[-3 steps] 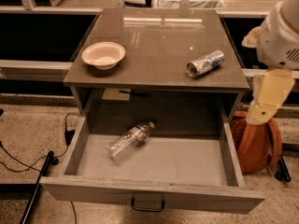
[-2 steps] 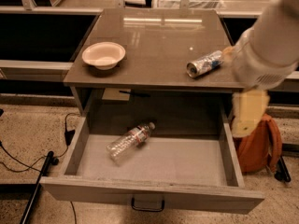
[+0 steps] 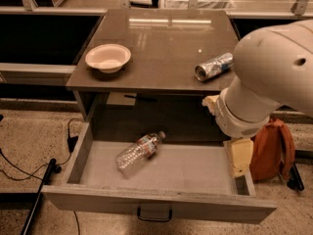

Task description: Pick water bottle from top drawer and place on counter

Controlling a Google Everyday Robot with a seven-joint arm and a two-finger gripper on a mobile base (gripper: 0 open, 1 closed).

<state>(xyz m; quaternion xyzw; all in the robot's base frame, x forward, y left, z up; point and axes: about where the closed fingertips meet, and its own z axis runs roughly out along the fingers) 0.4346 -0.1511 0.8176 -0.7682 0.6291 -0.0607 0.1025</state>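
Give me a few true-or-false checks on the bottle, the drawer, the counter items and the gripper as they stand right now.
1. The water bottle lies on its side inside the top drawer. True.
2. The top drawer is shut. False: it is pulled out, with its floor in full view.
3. A pale bowl sits on the left part of the counter. True.
4. The crushed can lies in the drawer beside the bottle. False: it lies on the counter, toward the right side.
5. The gripper is holding the water bottle. False: it hangs at the drawer's right end, well apart from the bottle, which rests on the drawer floor.
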